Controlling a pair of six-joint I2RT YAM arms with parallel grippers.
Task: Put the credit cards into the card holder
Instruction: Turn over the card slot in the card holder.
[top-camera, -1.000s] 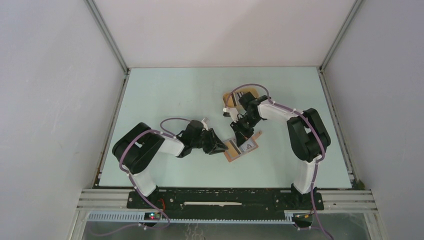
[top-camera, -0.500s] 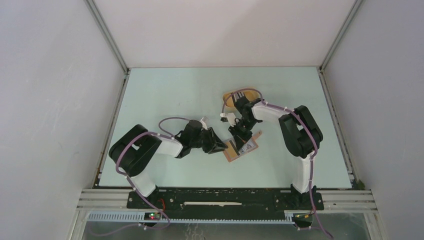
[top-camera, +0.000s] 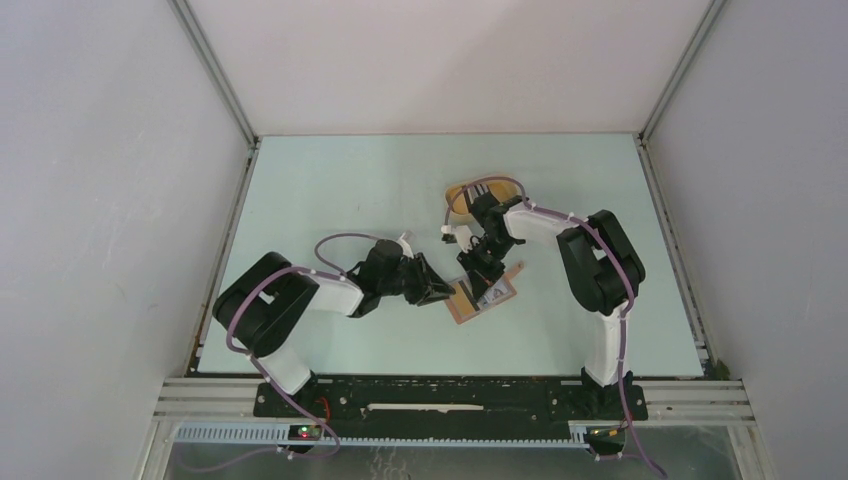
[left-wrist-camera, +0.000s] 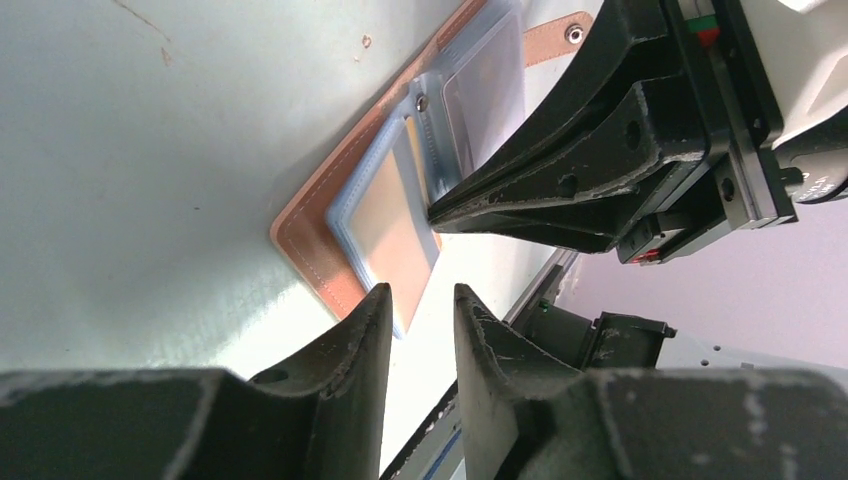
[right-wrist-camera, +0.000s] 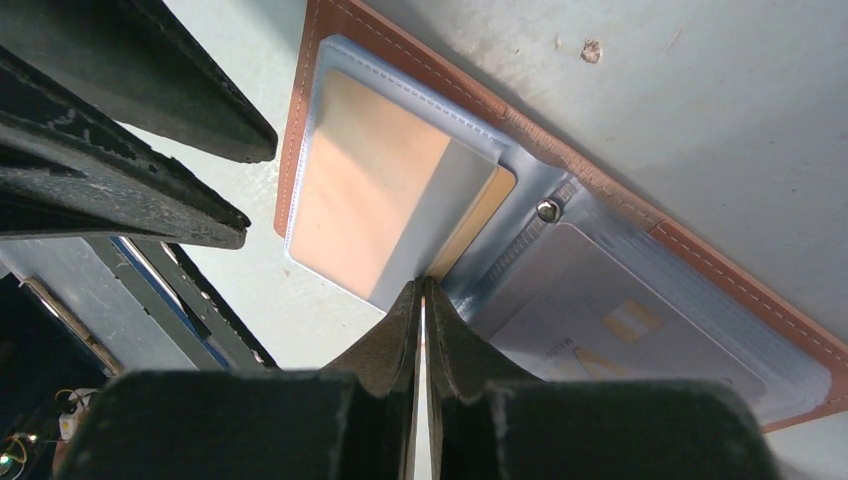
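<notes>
The brown wallet (top-camera: 480, 298) lies open on the table (top-camera: 340, 190), between both claws. The right claw (right-wrist-camera: 422, 288) has its fingers pressed almost together at the edge of a clear pocket (right-wrist-camera: 360, 200), where a card (right-wrist-camera: 488, 195) sticks out. Whether it grips anything cannot be told. The left claw (left-wrist-camera: 422, 298) is slightly open and empty, just beside the wallet.
</notes>
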